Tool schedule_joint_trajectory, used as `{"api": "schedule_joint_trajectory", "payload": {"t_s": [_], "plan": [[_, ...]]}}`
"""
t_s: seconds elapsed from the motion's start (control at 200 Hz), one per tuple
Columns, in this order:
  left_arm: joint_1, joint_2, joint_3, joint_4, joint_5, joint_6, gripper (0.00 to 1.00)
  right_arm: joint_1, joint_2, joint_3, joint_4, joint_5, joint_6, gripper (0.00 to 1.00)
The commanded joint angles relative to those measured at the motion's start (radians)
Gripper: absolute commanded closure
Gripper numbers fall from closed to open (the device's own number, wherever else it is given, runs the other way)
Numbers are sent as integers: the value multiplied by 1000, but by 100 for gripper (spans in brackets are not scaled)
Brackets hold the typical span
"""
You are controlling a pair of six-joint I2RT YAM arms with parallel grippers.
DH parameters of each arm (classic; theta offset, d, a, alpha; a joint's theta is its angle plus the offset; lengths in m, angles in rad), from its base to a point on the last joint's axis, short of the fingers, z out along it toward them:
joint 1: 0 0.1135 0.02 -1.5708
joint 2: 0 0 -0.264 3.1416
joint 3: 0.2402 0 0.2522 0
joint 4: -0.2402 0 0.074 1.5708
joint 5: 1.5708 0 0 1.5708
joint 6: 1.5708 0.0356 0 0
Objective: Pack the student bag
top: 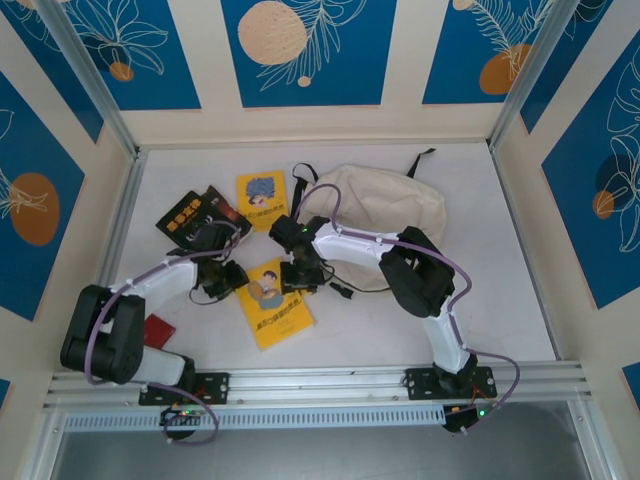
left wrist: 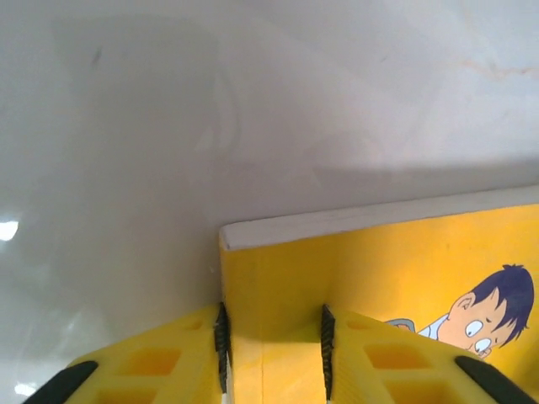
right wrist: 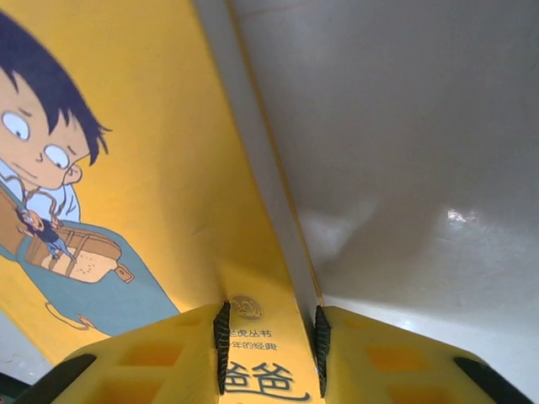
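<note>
L gripper (left wrist: 272,341): jaws part open, closing on the yellow book (top: 276,303). On my L wrist cam the bk's corner sits between the pads, one pad (left wrist: 221,341) flush w/ its side edge, the other on the cover. I don't read that as a hold yet.
R gripper (right wrist: 270,345): same story, part-open gap w/ the same bk in it, not pinched yet. The white page edge runs down into the gap, and the cartoon-boy cover spreads off to one side.
Red item (top: 158,329): flat, near edge of the table (top: 450,320), just beside the L arm's elbow and partly hidden by it.
Yellow book, position: table centre, slightly askew. L gripper is at its far-left side, R gripper at its far-right corner. I can't tell if it's lifted off the surface.
Dark book (top: 200,215): yellow lettering, far-left of centre, behind the L forearm.
Second yellow bk (top: 262,200): lies flat just right of the dark one, apart from the first bk.
Student bag (top: 385,205): cream, slumped on the far-right part of the table behind the R arm's forearm, black straps poking out at its far corners. It's near the first yellow bk but apart from it. I can't tell whether the zip is open.
Back wall (top: 310,50): blue panels w/ orange discs and leaf prints.
</note>
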Motion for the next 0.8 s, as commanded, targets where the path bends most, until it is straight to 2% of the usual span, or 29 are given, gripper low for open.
{"api": "schedule_joint_trajectory", "payload": {"t_s": [0.0,0.115,0.265,0.44,0.605,0.68,0.795], "plan": [[-13,68,67,37,30,42,70,8,18,-2,17,-74,-8,68],[-12,132,129,49,46,69,73,2,27,-1,60,-117,0,69],[-11,169,198,18,29,111,72,-9,39,4,92,-133,17,71],[-4,112,175,-60,-11,160,60,-20,10,-17,80,-66,47,70],[8,37,114,-132,29,201,45,-32,-24,-49,96,-36,71,64],[10,9,94,-161,55,220,42,-37,-25,-49,94,-19,85,61],[10,-23,73,-192,82,232,39,-46,-15,-50,94,-2,109,63]]}}
